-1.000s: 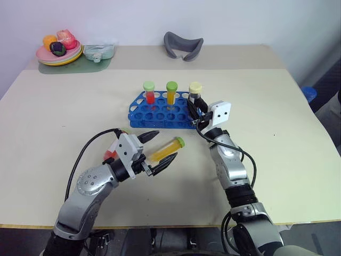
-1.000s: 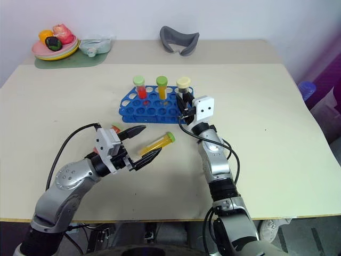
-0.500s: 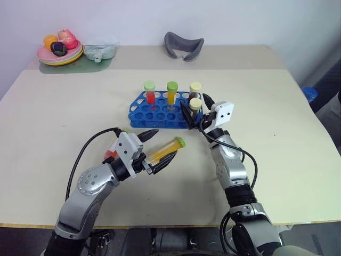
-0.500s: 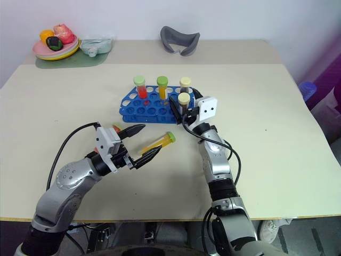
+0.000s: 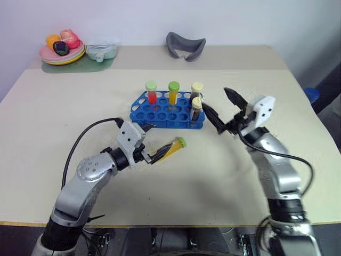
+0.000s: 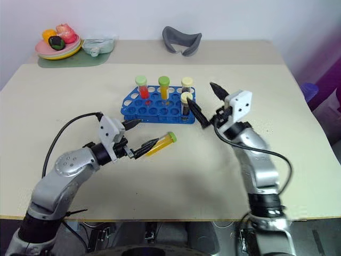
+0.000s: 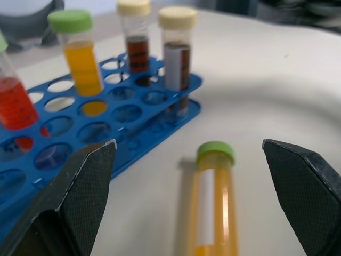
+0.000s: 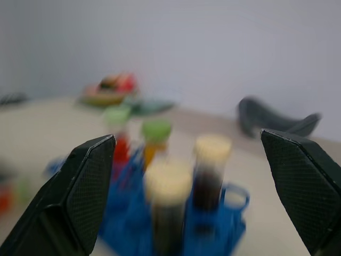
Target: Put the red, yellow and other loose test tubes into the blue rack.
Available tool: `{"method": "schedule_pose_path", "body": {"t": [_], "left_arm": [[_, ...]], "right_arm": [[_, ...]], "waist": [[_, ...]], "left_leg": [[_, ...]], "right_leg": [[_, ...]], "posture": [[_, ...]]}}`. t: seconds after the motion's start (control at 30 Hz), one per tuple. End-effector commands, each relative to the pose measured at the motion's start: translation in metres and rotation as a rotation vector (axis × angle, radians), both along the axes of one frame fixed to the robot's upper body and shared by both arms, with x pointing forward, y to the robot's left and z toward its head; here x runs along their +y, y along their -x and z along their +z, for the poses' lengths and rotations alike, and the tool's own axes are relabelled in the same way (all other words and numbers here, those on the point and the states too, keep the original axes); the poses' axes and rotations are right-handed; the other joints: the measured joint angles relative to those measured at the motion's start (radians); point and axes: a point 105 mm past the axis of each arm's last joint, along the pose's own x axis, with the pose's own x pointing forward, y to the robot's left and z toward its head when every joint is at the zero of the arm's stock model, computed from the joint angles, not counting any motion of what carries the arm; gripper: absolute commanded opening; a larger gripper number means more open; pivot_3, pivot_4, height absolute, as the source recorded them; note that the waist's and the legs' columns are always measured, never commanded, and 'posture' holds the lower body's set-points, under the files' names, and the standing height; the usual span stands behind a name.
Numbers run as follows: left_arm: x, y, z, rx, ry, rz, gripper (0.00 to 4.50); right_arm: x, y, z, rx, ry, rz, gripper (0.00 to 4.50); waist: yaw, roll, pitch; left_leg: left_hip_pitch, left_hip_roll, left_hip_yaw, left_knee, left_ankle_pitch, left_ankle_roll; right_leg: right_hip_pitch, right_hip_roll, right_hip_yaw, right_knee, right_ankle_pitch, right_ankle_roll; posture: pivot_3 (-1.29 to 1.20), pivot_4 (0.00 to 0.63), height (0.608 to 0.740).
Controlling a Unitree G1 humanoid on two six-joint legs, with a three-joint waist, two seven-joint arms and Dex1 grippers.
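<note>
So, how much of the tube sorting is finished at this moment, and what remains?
Four capped tubes stand in the blue rack: red, orange and two dark ones. The right gripper is open, clear of the rack. The open left gripper is still short of the yellow tube lying on the table, not yet gripped. It remains to be racked.

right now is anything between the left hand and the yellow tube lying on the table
No. The left hand is open with the yellow tube lying on the table straight ahead. The blue rack stands beyond the tube, not in the way.
</note>
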Motion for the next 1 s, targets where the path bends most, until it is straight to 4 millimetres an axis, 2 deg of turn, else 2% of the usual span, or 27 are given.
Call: {"method": "schedule_pose_path", "body": {"t": [0.03, 0.17, 0.27, 0.37, 0.53, 0.63, 0.77, 1.0], "left_arm": [[-0.017, 0.003, 0.017, 0.018, -0.069, -0.064, 4.5], [-0.017, -0.011, 0.014, 0.11, -0.34, -0.046, 4.5], [-0.014, -0.012, 0.012, 0.258, -0.519, -0.045, 4.5], [-0.03, -0.014, 0.024, 0.407, -0.551, -0.084, 4.5], [-0.045, -0.02, 0.024, 0.45, -0.689, -0.106, 4.5], [-0.053, -0.018, 0.023, 0.509, -0.705, -0.15, 4.5], [-0.05, -0.024, 0.015, 0.549, -0.748, -0.113, 4.5], [-0.04, -0.028, 0.004, 0.49, -0.864, -0.102, 4.5]], "right_arm": [[-0.003, 0.015, 0.012, -0.017, 0.041, 0.064, 4.43], [-0.006, 0.02, 0.008, 0.003, 0.087, 0.07, 4.43], [-0.003, 0.024, 0.005, 0.019, 0.121, 0.087, 4.43], [0.007, 0.041, -0.009, 0.108, 0.189, 0.22, 4.43], [0.016, 0.064, -0.029, 0.242, 0.289, 0.4, 4.43], [0.017, 0.069, -0.035, 0.266, 0.321, 0.435, 4.43], [0.02, 0.073, -0.04, 0.275, 0.332, 0.446, 4.43], [0.028, 0.073, -0.04, 0.258, 0.307, 0.439, 4.43]], "waist": [[0.0, 0.0, 0.0], [-0.002, 0.0, 0.0], [0.0, 0.0, 0.0], [0.013, -0.001, 0.0], [0.022, -0.001, 0.001], [0.022, -0.001, 0.001], [0.022, -0.001, 0.001], [0.023, -0.001, 0.001]], "left_leg": [[0.0, 0.0, 0.0, 0.0, 0.0, 0.0], [0.001, 0.0, 0.0, 0.0, 0.0, 0.0], [0.001, -0.001, 0.0, 0.0, 0.0, -0.001], [0.0, -0.001, -0.001, 0.001, 0.0, 0.0], [-0.001, -0.002, -0.001, 0.004, 0.0, 0.0], [-0.001, -0.001, -0.002, 0.005, 0.0, 0.0], [-0.002, -0.001, -0.002, 0.006, 0.0, 0.0], [-0.002, -0.001, -0.003, 0.007, 0.0, 0.0]], "right_leg": [[0.0, 0.001, 0.0, 0.0, 0.0, 0.0], [0.0, 0.001, 0.001, 0.0, 0.0, 0.0], [0.0, 0.002, 0.001, 0.0, 0.0, 0.0], [0.0, 0.002, 0.0, 0.0, 0.0, 0.0], [0.0, 0.003, 0.001, 0.0, 0.0, 0.0], [0.0, 0.003, 0.0, 0.001, 0.0, 0.0], [0.0, 0.003, 0.0, 0.001, 0.0, 0.0], [0.0, 0.003, 0.001, 0.002, 0.0, 0.0]], "posture": [[0.0, 0.15, 0.735], [0.0, 0.15, 0.735], [0.0, 0.15, 0.735], [0.0, 0.15, 0.735], [0.0, 0.15, 0.735], [0.0, 0.15, 0.735], [0.0, 0.15, 0.735], [0.0, 0.15, 0.735]]}}
